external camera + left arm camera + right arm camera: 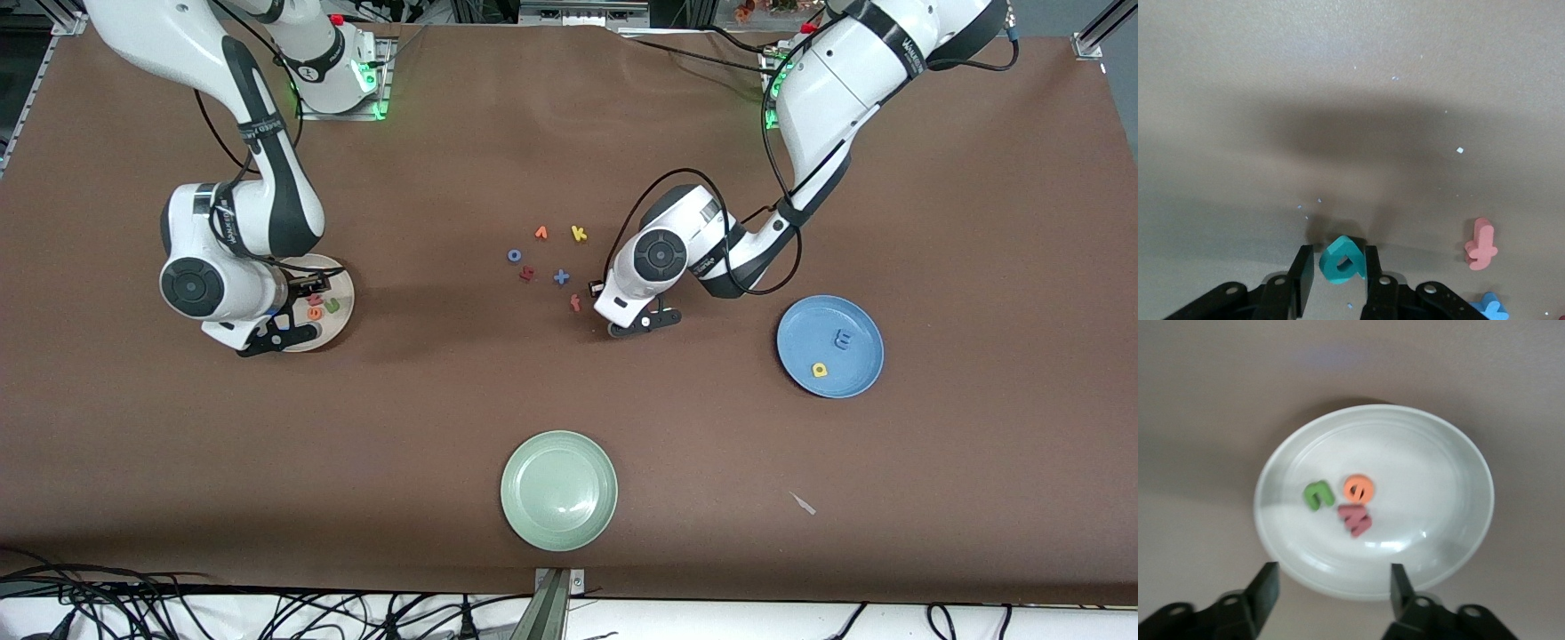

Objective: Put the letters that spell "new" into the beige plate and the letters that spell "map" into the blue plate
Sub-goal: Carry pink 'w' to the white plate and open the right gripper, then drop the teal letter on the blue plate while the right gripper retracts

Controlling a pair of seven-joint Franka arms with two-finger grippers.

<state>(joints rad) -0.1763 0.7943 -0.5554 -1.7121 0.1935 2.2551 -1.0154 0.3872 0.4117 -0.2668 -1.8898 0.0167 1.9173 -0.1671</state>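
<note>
you see two glossy white arms with dark grey joint bands, round black caps and grey lettering on the links. thin black cables loop outside each arm. green lights glow at both bases. the left end effector (pixel 1335 280) and right end effector (pixel 1332 595) carry flat black fingers on screwed brackets.

A pale green plate (pixel 558 490) sits on the brown table (pixel 978 222), nearest the front camera and roughly midway between the two ends. Farther from the camera, near the middle of the table, lies a loose cluster of small foam letters: an orange v (pixel 540 233) and a yellow k (pixel 579 234) farthest from the camera, a blue o (pixel 514 256) just nearer, then a dark red letter (pixel 526 275), possibly a z, beside a blue x (pixel 561 277). A red f (pixel 575 302) lies nearest the camera of the cluster. A small pale scrap (pixel 804 503) lies well apart, toward the left arm's end.
</note>
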